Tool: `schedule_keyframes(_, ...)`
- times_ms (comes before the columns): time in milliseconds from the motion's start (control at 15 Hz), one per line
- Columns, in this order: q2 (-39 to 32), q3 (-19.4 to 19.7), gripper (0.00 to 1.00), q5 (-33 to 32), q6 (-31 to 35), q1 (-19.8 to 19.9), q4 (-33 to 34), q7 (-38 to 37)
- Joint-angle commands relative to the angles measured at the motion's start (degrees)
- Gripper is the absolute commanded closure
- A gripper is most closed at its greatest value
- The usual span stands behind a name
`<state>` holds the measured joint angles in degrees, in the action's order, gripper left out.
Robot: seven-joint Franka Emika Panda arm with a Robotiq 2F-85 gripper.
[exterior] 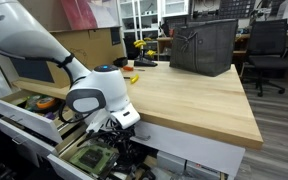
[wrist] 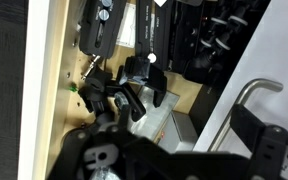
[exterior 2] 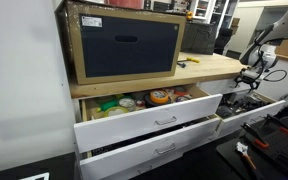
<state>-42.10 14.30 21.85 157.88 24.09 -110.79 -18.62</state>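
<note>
My gripper (exterior: 115, 133) hangs low over an open drawer (exterior: 84, 157) under the front edge of a wooden workbench (exterior: 184, 100). It also shows at the far right in an exterior view (exterior 2: 247, 79). In the wrist view the gripper (wrist: 174, 150) looks open and empty, its black fingers spread wide. Below it lie black clamp-like parts (wrist: 124, 90) and a silver box (wrist: 159, 122) on the drawer's wooden floor. The white drawer front with its metal handle (wrist: 256, 90) is close to one finger. The fingertips are partly hidden by the gripper body.
A higher open drawer (exterior 2: 149, 122) holds tape rolls (exterior 2: 160, 97) and small items. A black fabric bin (exterior: 202, 45) and yellow tools (exterior: 134, 76) sit on the bench. An office chair (exterior: 269, 50) stands behind.
</note>
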Motion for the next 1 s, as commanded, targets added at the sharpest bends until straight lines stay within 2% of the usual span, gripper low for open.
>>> schedule_keyframes(0, -2.6, 0.4, 0.0, 0.6, 3.1, -1.5, 1.4, -2.3)
schedule_keyframes(200, -1.5, -0.6, 0.0, 2.4, 3.5, -0.8, 1.3, -2.9)
schedule_keyframes(400, -1.5, -2.4, 0.0, 5.6, 7.0, -0.1, 0.6, -3.2)
schedule_keyframes(667, -1.0, -7.0, 0.0, 10.6, 14.1, 2.4, -1.8, -1.0)
schedule_keyframes(933, 0.4, -12.1, 0.0, 12.6, 18.2, 6.8, -3.9, 1.1)
